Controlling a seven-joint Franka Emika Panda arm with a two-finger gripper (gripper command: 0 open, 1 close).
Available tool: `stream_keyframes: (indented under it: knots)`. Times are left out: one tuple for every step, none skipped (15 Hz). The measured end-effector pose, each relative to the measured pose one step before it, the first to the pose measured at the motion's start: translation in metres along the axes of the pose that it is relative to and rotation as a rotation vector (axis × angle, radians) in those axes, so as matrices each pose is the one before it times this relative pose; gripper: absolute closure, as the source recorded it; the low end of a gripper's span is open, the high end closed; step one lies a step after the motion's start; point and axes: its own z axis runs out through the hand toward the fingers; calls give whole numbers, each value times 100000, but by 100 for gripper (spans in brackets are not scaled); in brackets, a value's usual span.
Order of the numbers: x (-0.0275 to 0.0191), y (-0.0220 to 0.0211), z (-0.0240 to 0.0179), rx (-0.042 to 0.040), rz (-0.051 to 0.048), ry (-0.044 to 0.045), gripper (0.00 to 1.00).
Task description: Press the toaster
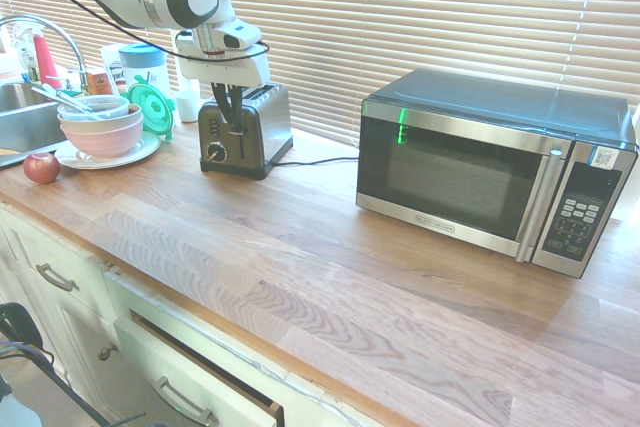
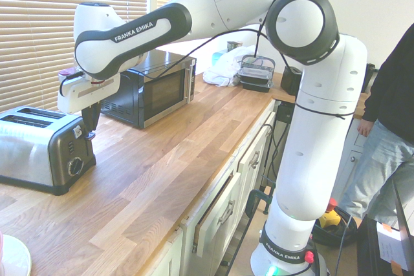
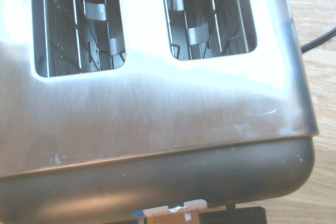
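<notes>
Toaster [image 1: 246,131] lies lengthwise toward the blinds [image 1: 420,17], knob end forward.

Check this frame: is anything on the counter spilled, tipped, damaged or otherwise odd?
Nothing stands out. The toaster stands upright on the wooden counter, both slots empty in the wrist view, with the gripper at its knob end. The microwave sits square, door closed. Bowls are stacked neatly beside an apple.

The toaster [image 1: 247,132] [image 2: 40,148] [image 3: 157,108] stood upright on the wooden counter, brushed steel, two empty slots, round knob on its narrow end.
</notes>
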Motion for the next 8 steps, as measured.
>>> stream_keyframes:
  knots:
    - [-4, -10, -7, 14, -18, 10, 100]
    - [-7, -8, -2, 3, -18, -2, 100]
    - [0, 0, 2, -3, 0, -4, 100]
    - [-1, -1, 15, -19, -2, -23, 100]
    - [0, -3, 97, -114, -5, -138, 100]
    - [2, -9, 275, -306, -10, -373, 100]
    - [2, -12, 356, -384, -22, -453, 100]
    - [6, -17, 366, -383, -26, -456, 100]
